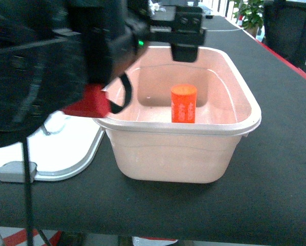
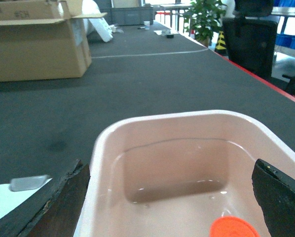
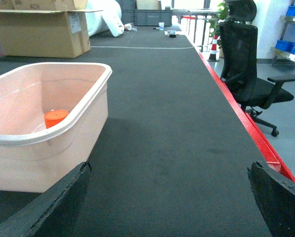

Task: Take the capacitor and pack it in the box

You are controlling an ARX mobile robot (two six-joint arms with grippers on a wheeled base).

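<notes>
The capacitor (image 1: 183, 104) is standing upright inside the box (image 1: 230, 148), which is sitting on the table (image 1: 281, 179). The lid (image 1: 66, 148) is lying flat just left of the box. The left gripper (image 1: 186, 51) is hanging over the box. A cardboard carton (image 2: 36, 44) is sitting far behind.

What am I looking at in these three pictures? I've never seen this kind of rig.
It is a wheeled robot with two arms, each ending in a gripper. One picture comes from its head camera; the other two come from cameras on its wrists. On a dark table stands a pale pink box, open, its lid lying beside it. The orange capacitor stands upright inside. The left gripper hangs open over the box, holding nothing. The right gripper is open over bare table, beside the box. A cardboard carton sits farther back.
</notes>
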